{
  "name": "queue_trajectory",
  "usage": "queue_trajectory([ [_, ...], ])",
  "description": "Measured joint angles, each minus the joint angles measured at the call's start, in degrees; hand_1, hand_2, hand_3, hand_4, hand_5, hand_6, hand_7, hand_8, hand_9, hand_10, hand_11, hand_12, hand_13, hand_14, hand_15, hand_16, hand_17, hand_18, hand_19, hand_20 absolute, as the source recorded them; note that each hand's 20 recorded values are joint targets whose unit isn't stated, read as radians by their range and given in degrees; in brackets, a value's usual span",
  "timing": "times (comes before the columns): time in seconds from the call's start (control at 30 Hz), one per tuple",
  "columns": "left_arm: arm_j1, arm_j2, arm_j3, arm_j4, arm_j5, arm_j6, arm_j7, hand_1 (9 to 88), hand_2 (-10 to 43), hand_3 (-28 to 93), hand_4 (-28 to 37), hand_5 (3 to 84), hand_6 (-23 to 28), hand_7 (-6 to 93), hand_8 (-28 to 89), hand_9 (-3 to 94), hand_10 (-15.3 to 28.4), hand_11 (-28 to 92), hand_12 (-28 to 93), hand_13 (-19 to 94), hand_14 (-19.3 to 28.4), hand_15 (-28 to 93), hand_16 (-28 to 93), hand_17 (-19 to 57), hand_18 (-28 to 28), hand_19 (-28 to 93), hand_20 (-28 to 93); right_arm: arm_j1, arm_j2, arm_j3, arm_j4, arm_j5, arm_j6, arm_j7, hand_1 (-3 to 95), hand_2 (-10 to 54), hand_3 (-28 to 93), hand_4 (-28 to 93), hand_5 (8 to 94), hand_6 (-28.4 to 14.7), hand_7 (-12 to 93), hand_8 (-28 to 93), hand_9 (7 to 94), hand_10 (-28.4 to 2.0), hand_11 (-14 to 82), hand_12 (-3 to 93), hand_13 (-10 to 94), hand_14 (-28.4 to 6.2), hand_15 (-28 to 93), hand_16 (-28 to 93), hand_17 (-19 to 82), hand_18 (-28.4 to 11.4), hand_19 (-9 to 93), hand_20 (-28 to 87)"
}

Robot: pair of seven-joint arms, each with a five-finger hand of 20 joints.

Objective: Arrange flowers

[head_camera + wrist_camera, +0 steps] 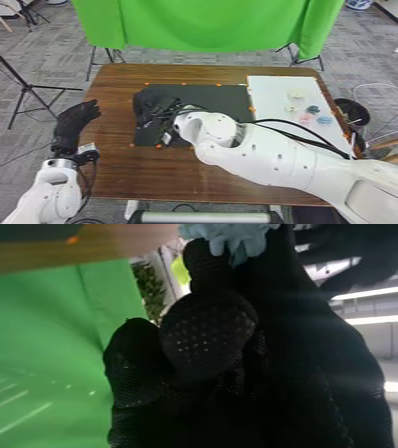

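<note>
Over to the head view: the right hand (149, 107) is left of the frame's centre, by the left edge of the black mat (204, 94) on the brown surface (133, 175). And there's the left hand (75, 120) at the left of the frame, fingers relaxed and uncurled. Right of centre, small blooms (306, 118) sit on the white board (266, 95).

Now the right wrist view, and here's the pale blue flower (226, 235), top middle of the frame, pinched at the tips of the right hand's fingers and thumb. A light hold on soft petals, so this step, likely a placing, calls for just enough squeeze. Best to keep the wrist quiet, swing wide of the left hand, and lower the bloom level; only once it bears on something should the fingers ease apart evenly, or a petal could snag on the glove and drag it along.

Which way does it point? Its lower petal tips aim down the frame towards the palm, while the rest runs off the top edge. No stem to go by, so its long axis can't be called; what's visible spreads widest side to side.
</note>
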Motion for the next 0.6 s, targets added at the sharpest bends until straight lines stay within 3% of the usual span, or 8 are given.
queue_trajectory([
  [0.4,-1.2,-0.78,1.28,0.25,-0.65,-0.42,0.85,15.6,-1.7,71,-28.3,50.6,2.1,18.2,-9,48.0,12.9,19,11,38,16.7,26,0,7.1,13.2,12,21,-1.4,-4.9,-1.8,8.1,-2.7,0.8,-0.1,63.8,-9.5,59,-20,80.9,0.6,25,9,91.5,-9.5,8.3,40.9,92,-2.3,51,38,65,-9.9,90,46],
  [0.6,-1.1,-1.32,1.47,-0.45,-0.65,-0.57,1.69,16.1,-2.2,72,-28.3,50.6,2.1,18.2,-9,48.1,12.9,19,11,38,16.7,26,0,7.2,13.1,12,21,-1.4,-5.8,-2.2,10.2,-3.7,1.6,0.4,63.0,-9.5,60,-21,80.5,0.9,25,8,91.3,-9.8,7.3,40.0,92,-2.3,51,38,65,-9.9,90,45],
])
